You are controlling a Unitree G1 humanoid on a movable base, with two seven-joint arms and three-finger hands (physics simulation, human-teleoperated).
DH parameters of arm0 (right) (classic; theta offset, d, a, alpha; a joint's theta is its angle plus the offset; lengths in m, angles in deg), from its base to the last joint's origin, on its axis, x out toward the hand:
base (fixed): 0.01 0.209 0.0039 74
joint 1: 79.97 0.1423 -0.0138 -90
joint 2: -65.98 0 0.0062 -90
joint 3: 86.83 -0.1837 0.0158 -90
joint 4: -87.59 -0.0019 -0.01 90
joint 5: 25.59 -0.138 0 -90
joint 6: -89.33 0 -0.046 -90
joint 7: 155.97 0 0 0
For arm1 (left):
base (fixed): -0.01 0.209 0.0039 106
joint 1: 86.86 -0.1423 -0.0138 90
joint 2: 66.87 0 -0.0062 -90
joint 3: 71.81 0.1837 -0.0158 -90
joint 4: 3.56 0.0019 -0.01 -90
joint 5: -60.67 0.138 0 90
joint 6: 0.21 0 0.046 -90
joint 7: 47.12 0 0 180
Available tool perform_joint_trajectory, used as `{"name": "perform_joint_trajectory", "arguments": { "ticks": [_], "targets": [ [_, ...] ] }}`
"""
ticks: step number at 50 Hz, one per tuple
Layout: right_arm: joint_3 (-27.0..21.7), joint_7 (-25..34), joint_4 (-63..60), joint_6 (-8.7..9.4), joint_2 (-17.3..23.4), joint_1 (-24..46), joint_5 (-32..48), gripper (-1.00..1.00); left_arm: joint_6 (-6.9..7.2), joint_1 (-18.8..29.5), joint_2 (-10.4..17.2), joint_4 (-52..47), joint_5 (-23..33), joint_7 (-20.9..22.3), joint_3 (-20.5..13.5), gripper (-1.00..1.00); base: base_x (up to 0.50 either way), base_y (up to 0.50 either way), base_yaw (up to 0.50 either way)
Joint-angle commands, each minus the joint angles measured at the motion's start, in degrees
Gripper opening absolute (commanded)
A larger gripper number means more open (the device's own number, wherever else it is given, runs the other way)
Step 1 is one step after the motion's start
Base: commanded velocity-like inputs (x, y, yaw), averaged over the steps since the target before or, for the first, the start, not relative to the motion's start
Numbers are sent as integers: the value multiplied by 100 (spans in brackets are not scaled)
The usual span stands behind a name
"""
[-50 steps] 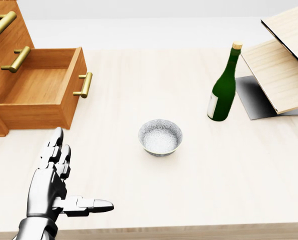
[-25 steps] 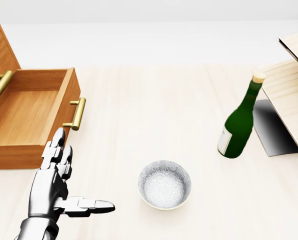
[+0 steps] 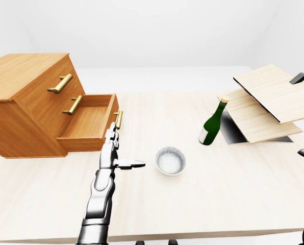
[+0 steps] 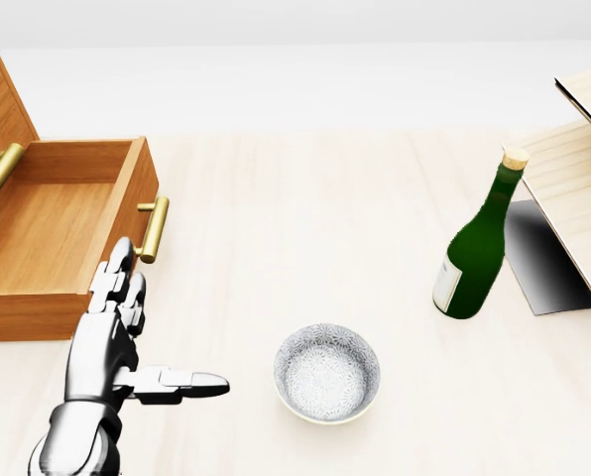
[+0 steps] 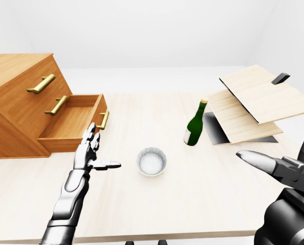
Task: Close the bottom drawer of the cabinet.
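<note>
The wooden cabinet stands at the left of the table. Its bottom drawer is pulled out, open and empty, with a brass handle on its face. My left hand is open, fingers stretched up and thumb out to the right. Its fingertips lie just below the drawer face, next to the handle; I cannot tell whether they touch it. My right hand is open at the lower right of the right-eye view, far from the cabinet.
A white bowl sits right of my left hand. A green bottle stands upright further right. Stacked light wooden boards lean at the far right. The cabinet has two upper drawers with brass handles.
The head view shifted over the first half second, so the camera moved, then held. My left hand has moved up towards the drawer face and its handle.
</note>
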Motion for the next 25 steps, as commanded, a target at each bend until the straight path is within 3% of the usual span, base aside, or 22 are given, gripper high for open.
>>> {"name": "perform_joint_trajectory", "arguments": {
  "ticks": [1, 3, 7, 14, 25],
  "targets": [
    [42, 44, -2, 0, -39, -30, 28, 100, -71, 1137, 213, 1161, 14, -215, -198, 100, 0, 0, 0],
    [52, 56, 3, 0, -44, -33, 37, 100, -161, 1357, 262, 1467, -15, -238, -221, 100, 0, 0, 0],
    [55, 96, 32, 0, -74, -59, 39, 100, -609, 1915, 363, 2563, 6, -382, -256, 100, 0, 0, 0],
    [111, 150, 80, 0, -104, -78, 70, 100, -609, 3206, 613, 5660, -141, -495, -434, 100, 0, 0, 0],
    [148, 166, 75, 0, -111, -69, 52, 100, -609, 3802, 767, 6623, -96, -556, -458, 100, 0, 0, 0]
  ]
}}
